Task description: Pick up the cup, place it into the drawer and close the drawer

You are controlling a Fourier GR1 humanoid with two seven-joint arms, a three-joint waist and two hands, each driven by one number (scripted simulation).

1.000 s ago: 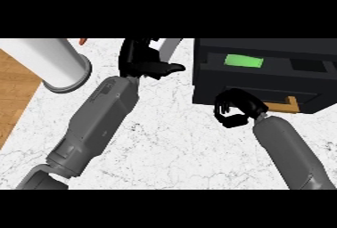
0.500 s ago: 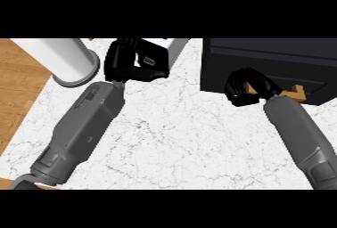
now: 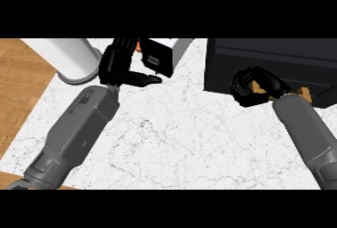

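Observation:
The black drawer cabinet (image 3: 276, 58) stands at the upper right of the marble counter (image 3: 184, 133). Its front shows no gap, and a tan handle (image 3: 303, 92) pokes out at its lower edge. No cup shows anywhere; the inside of the drawer is hidden. My right hand (image 3: 255, 85) rests against the drawer front on the handle, fingers curled, with nothing visibly held. My left hand (image 3: 122, 67) is up at the counter's far side, left of centre, fingers straight and thumb pointing right, holding nothing.
A wide white cylinder (image 3: 71, 59) stands at the upper left, close beside my left hand. A white box with black and orange marks (image 3: 161, 52) sits behind that hand. Wooden floor (image 3: 20, 89) lies past the counter's left edge.
One second ago the drawer stood open with a green object inside. Now its front is flush and the green object is out of sight. My right hand moved in against the drawer front.

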